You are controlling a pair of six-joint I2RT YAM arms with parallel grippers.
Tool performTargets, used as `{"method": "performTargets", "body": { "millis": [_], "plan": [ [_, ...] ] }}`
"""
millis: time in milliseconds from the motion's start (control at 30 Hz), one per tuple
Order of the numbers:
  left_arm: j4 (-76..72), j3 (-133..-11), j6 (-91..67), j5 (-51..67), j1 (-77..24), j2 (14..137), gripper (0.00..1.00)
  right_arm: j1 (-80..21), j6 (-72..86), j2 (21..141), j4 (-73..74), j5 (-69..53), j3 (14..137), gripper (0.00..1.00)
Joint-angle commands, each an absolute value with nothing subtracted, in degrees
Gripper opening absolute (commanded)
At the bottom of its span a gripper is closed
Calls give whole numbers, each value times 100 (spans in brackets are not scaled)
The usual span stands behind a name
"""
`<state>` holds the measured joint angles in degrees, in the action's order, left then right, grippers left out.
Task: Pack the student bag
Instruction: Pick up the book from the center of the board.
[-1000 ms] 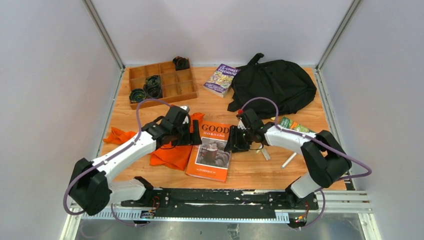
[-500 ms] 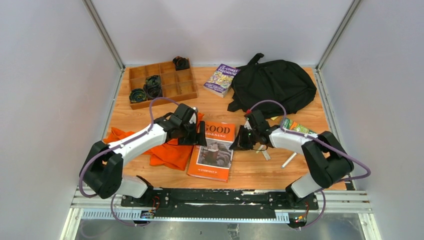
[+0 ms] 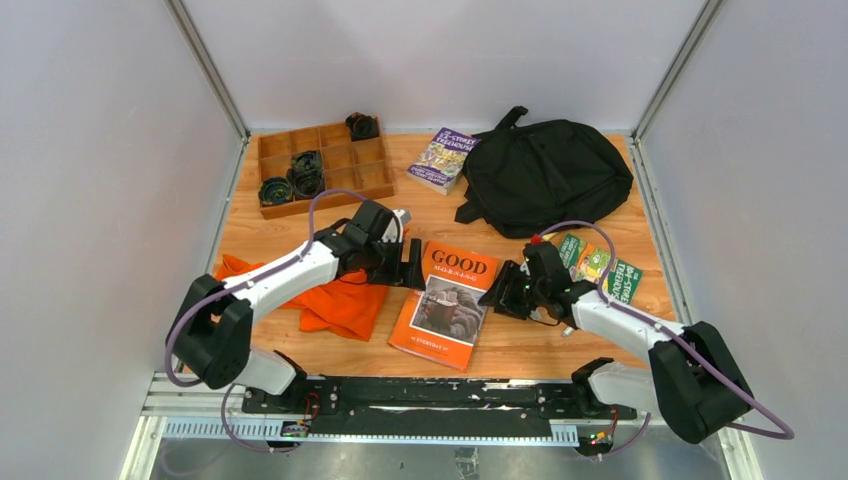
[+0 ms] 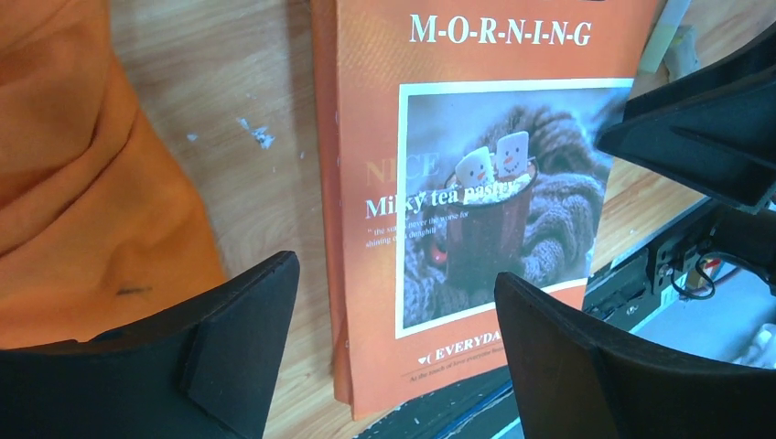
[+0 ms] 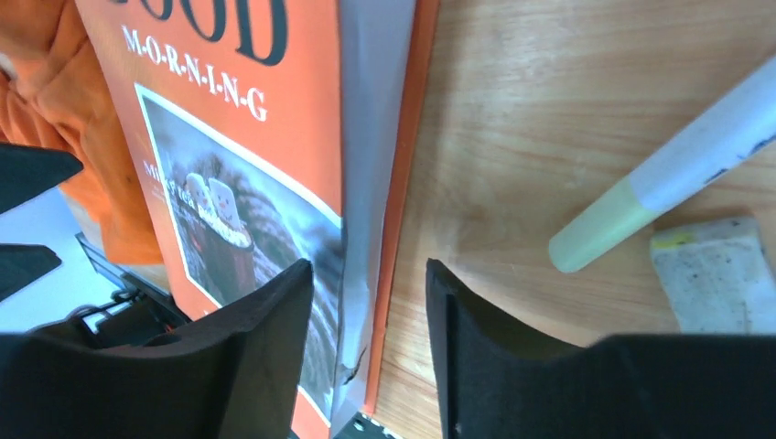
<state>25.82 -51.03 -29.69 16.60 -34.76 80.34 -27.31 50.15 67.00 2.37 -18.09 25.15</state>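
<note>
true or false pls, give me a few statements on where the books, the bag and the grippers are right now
1. The orange book is inside the student bag. False: it lies flat on the table, between the left gripper and the right gripper.
2. The left gripper is open. True.
3. The purple book lies beside the student bag. True.
4. The wooden tray is empty. False: black round things sit in some compartments.
</note>
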Motion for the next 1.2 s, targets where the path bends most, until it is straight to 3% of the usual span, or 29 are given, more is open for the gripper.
{"method": "performTargets", "body": {
  "millis": [0, 133, 300, 633, 967, 1167],
  "plan": [
    [2504, -5328, -2621, 1990, -3507, 8392, 85, -2654, 5192, 6726, 305, -1584, 2342, 59],
    [2372, -5272, -2526, 1998, -3516, 8606, 84, -2646, 5342, 6786, -36, -1727, 2111, 66],
    [2129, -5178, -2494, 2104, -3512, 8766, 84, -2643, 5591, 7013, -853, -2062, 1874, 68],
    [1669, -5288, -2669, 2662, -3522, 9427, 78, -2640, 5645, 7460, -1194, -2195, 1979, 57],
    [1606, -5613, -2628, 2709, -3618, 9709, 78, -2674, 5684, 7654, -1492, -2568, 2071, 39],
    [1619, -5771, -2639, 2696, -3700, 9800, 78, -2669, 5757, 7552, -1474, -2623, 2083, 13]
  ]
}}
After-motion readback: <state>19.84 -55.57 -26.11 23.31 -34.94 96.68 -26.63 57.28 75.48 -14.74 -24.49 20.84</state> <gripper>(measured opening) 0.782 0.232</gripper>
